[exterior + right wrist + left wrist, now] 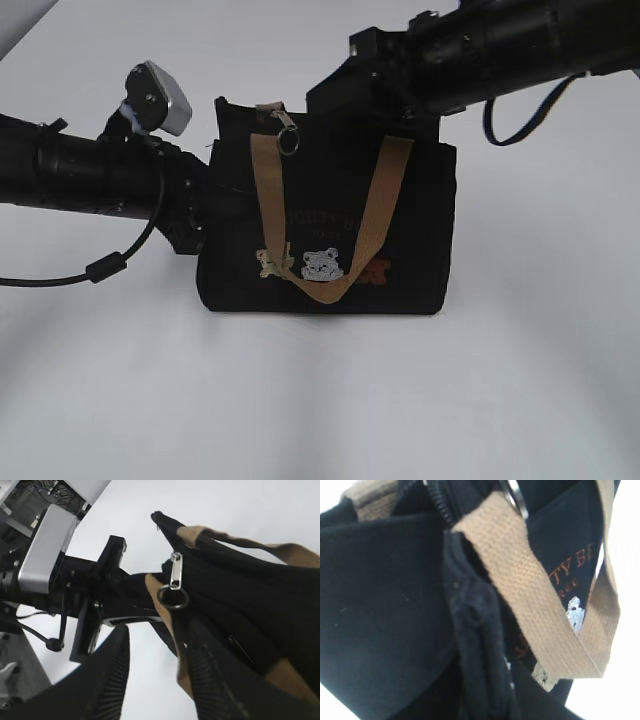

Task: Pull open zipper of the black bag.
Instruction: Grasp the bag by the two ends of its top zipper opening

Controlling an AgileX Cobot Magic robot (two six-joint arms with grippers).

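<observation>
- Your right gripper's ribbed fingers stand spread just below the zipper, touching neither its slider nor its ring pull.
- Your left gripper is pinched on the black bag's left side fabric.
- Find the zipper at the bag's top edge near its left end, ring dangling over a tan handle.
- Your bag stands upright on the white table, bear patches facing the camera.

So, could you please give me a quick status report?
Left gripper shut on small black fabric tote bag. Right gripper open, short of silver ring-pull zipper, not gripping. Tan webbing handle beside the pull.
</observation>
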